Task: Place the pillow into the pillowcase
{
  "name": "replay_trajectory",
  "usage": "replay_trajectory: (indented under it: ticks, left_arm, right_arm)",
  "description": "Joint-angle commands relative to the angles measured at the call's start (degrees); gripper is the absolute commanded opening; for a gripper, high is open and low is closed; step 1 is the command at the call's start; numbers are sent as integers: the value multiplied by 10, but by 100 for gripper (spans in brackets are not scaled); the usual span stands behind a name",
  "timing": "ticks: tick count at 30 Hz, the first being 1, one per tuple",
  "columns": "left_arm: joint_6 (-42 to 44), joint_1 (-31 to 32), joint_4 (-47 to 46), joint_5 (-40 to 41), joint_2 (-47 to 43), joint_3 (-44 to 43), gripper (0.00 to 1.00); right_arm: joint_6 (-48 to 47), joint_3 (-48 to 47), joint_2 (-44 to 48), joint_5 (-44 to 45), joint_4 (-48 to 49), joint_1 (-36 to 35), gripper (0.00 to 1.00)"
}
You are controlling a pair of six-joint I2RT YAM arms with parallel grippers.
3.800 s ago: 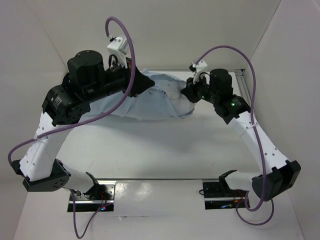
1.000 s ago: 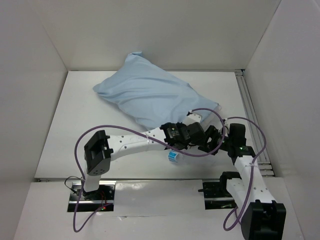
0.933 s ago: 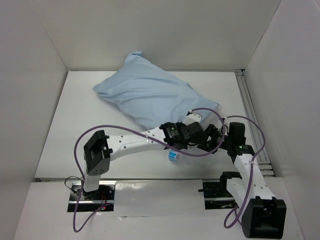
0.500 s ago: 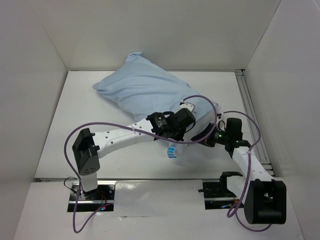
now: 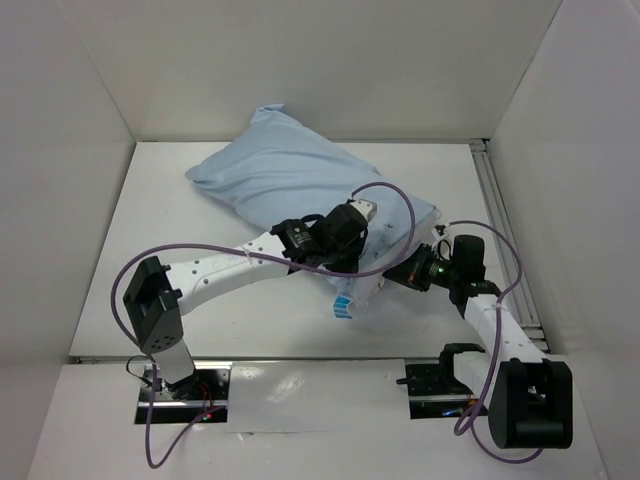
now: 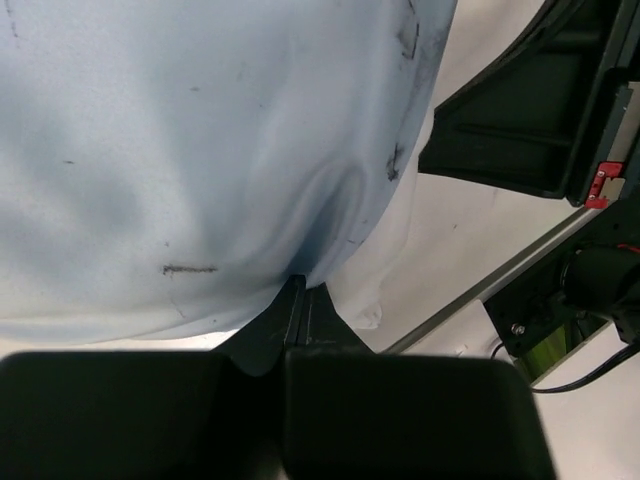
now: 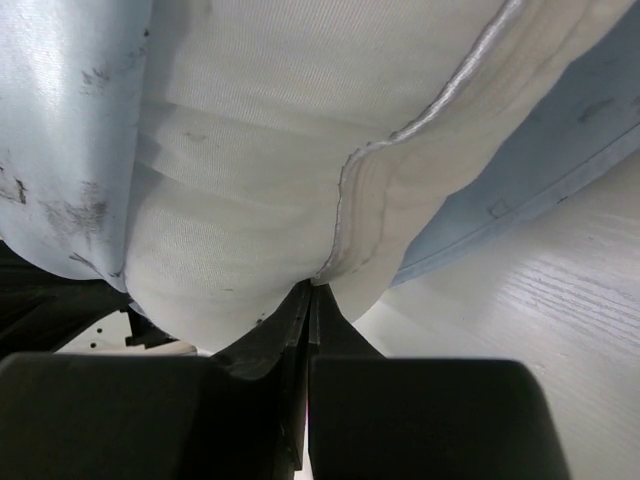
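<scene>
Right wrist: pillow (image 7: 260, 180) within right end effector (image 7: 308, 290).

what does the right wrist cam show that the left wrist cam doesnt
Only the right wrist view: the white pillow showing between edges of the pillowcase, with the right gripper pinching it at its seam. Only the left wrist view: the left gripper pinching smudged blue cloth, and black robot hardware beyond it. Both: pillowcase fabric, a shut gripper, and some bare table.
</scene>
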State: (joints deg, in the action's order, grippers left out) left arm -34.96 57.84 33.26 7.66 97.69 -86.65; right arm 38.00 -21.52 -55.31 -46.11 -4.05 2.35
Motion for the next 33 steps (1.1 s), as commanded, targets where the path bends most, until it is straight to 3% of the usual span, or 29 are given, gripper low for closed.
replay_trajectory:
  ticks: [1, 2, 3, 4, 8, 11, 15, 16, 19, 21, 26, 28, 33]
  left_arm:
    - [2, -4, -37, -25, -23, 9, 0]
    - [2, -4, -37, -25, -32, 14, 0]
    - [2, -4, -37, -25, -42, 14, 0]
    - [2, -4, -37, -25, -42, 14, 0]
    - [12, -4, -37, -61, -68, -10, 0]
    - [18, -4, -32, -101, -74, -35, 0]
    - [24, 8, -32, -123, -86, -63, 0]
    - [24, 14, -32, -136, -86, -74, 0]
    - [18, 21, -32, -165, -86, -103, 0]
    - [23, 35, -10, -186, -80, -153, 0]
    - [36, 40, 20, -239, -66, -241, 0]
    - [43, 40, 35, -260, -51, -314, 0]
    - [41, 35, 46, -326, 15, -462, 0]
  right_arm:
    - [-18, -17, 4, 9, 19, -2, 2]
    - [-27, -25, 4, 9, 10, -2, 13]
    - [-47, -30, 4, 9, 1, -2, 40]
    - [-56, -41, 4, 9, -20, -2, 50]
    - [-71, -55, 12, -7, -38, -9, 62]
    - [-24, -30, 17, -8, 42, -51, 64]
    - [33, -15, -65, 72, 189, -154, 50]
    - [52, -22, -114, 98, 255, -186, 30]
    - [100, -50, -163, 89, 384, -203, 2]
    - [121, -93, -156, 89, 433, -193, 0]
    - [113, -186, -77, 171, 397, -175, 0]
    - [124, -196, -77, 186, 429, -182, 0]
    - [140, -179, -214, 237, 561, -270, 0]
